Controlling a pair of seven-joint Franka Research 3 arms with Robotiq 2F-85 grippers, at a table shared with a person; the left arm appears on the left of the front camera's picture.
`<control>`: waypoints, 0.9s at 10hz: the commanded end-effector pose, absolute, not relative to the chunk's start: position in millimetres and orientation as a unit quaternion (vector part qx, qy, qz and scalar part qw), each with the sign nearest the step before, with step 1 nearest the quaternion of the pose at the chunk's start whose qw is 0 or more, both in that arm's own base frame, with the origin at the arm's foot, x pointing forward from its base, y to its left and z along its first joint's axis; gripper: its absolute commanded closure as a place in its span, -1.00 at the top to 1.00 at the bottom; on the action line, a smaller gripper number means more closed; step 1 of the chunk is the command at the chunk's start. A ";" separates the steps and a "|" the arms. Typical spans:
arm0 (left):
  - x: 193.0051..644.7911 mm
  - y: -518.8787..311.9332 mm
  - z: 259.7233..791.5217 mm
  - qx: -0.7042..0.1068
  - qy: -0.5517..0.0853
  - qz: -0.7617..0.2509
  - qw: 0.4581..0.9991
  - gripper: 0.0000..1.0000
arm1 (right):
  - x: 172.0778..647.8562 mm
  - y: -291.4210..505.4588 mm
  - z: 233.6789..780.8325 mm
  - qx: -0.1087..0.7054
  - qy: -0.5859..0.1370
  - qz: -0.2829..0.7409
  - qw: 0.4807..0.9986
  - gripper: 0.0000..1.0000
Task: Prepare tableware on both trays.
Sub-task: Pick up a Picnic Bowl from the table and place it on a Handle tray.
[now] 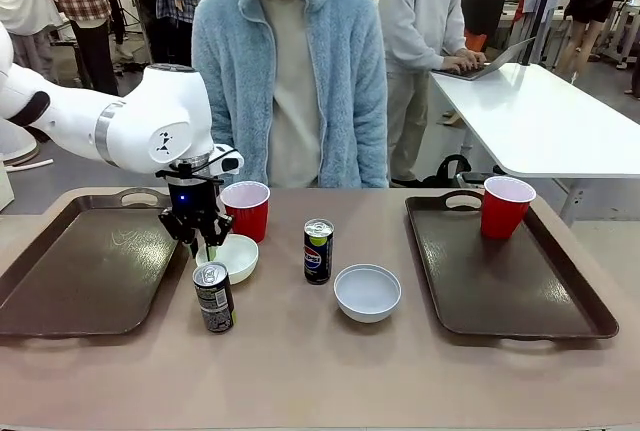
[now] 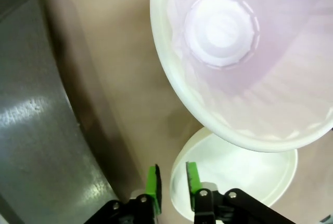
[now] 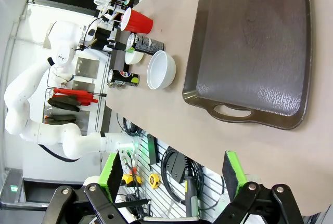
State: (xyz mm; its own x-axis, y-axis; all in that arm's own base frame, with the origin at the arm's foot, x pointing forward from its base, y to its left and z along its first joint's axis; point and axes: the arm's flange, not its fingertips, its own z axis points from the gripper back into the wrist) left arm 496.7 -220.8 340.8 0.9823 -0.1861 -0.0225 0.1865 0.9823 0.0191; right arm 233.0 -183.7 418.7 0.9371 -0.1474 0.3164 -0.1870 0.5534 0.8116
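Left tray (image 1: 80,271): at the left of the desk (image 1: 300,371). Left gripper (image 1: 203,246): closing on rim of white bowl (image 1: 236,257), just beside that tray; red cup (image 1: 246,209) behind, dark can (image 1: 213,297) in front. Mid-desk: Pepsi can (image 1: 318,250), second white bowl (image 1: 367,292). Right tray (image 1: 500,281): second red cup (image 1: 506,206) upright in far corner. Right gripper (image 3: 174,174): jaws wide apart.
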 end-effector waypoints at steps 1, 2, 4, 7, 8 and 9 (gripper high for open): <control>497.3 -221.0 345.8 0.009 0.016 -0.082 0.996 -1.00 | 233.1 -184.3 417.8 0.477 -0.179 0.012 0.861 1.00; 497.6 -220.5 346.9 0.007 0.019 -0.081 0.996 -1.00 | 233.1 -184.3 417.8 0.477 -0.179 0.012 0.861 1.00; 492.4 -217.6 354.4 0.014 0.011 -0.090 0.996 -1.00 | 233.1 -184.3 417.8 0.477 -0.179 0.012 0.861 1.00; 461.6 -201.7 407.4 0.002 -0.011 -0.129 0.992 -0.98 | 233.1 -184.3 417.8 0.477 -0.179 0.012 0.861 1.00; 450.4 -191.5 426.9 -0.008 -0.014 -0.135 0.991 -0.98 | 233.1 -184.3 417.8 0.477 -0.179 0.012 0.861 1.00; 441.4 -178.5 441.8 -0.009 -0.021 -0.134 0.991 -0.98 | 233.1 -184.3 417.8 0.477 -0.179 0.012 0.861 1.00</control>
State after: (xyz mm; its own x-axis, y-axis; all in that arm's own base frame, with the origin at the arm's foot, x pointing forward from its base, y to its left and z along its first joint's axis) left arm 457.1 -199.5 431.5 0.9665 -0.2538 0.0377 0.2537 0.9672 0.0094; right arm 233.1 -183.6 418.4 0.9374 -0.1472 0.3156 -0.1865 0.5532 0.8119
